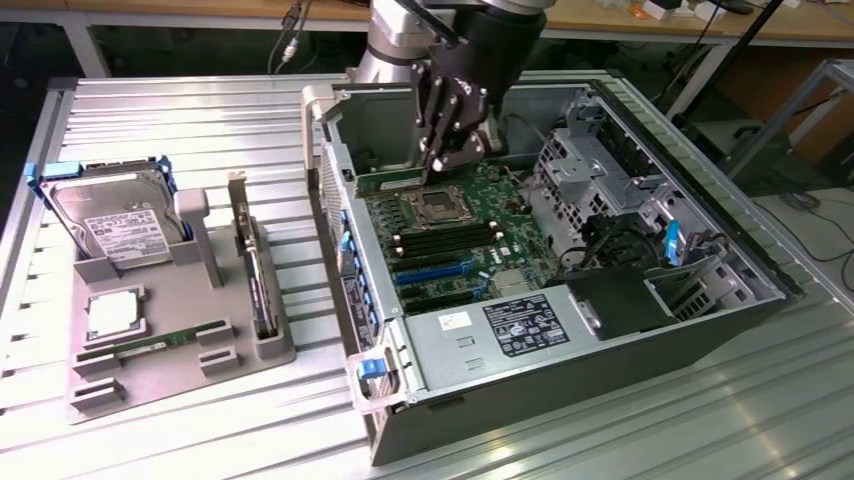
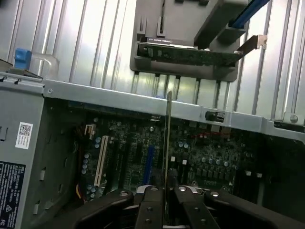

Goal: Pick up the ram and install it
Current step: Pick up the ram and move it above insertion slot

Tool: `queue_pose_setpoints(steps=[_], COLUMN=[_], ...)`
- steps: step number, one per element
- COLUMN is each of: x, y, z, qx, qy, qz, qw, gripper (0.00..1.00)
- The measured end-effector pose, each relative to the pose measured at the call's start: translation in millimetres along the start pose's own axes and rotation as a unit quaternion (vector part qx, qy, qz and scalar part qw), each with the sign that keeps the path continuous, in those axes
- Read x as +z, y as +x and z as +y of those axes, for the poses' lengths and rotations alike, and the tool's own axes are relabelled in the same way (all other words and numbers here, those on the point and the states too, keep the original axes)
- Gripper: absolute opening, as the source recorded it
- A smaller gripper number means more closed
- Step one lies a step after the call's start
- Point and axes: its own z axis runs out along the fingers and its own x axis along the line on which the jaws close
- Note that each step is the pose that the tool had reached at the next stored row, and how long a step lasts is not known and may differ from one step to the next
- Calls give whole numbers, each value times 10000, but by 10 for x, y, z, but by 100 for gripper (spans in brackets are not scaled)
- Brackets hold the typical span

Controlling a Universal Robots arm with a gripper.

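I see the ribbed metal desk (image 1: 200, 120) spread beneath everything, well below the pincer. The open computer case (image 1: 627, 350) lies on its side on the desk, directly under the pincer, with its green motherboard (image 1: 461, 240) facing up. A grey tray (image 1: 147, 378) sits on the desk, well off from the pincer toward the exterior view's left, outside the case. In the tray, the silver hard drive (image 1: 118, 228) stands tilted in the slot farthest from the pincer. The upright expansion card (image 1: 256, 275) stands on the tray's edge nearest the pincer. The pincer (image 1: 443, 160) hangs inside the case, just above the board's upper end near the processor socket (image 1: 437, 205). Its 2 fingers (image 2: 152, 198) are closed on the ram (image 2: 167, 133), which is edge-on in the wrist view and juts out past the fingertips. A 2nd stick (image 1: 150, 348) stands on its long edge in the tray, well apart from the pincer.
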Motion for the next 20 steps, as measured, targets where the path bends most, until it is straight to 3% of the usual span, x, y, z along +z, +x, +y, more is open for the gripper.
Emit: queue_pose_setpoints(steps=[16,18,20], x=[-9,-12,-13], y=[-34,-40,-41], z=[-778,-934,-952], qx=[-6,-7,-7], qy=[-1,-1,0], qz=[1,1,1], qw=[10000,10000,10000], gripper=[14,14,14])
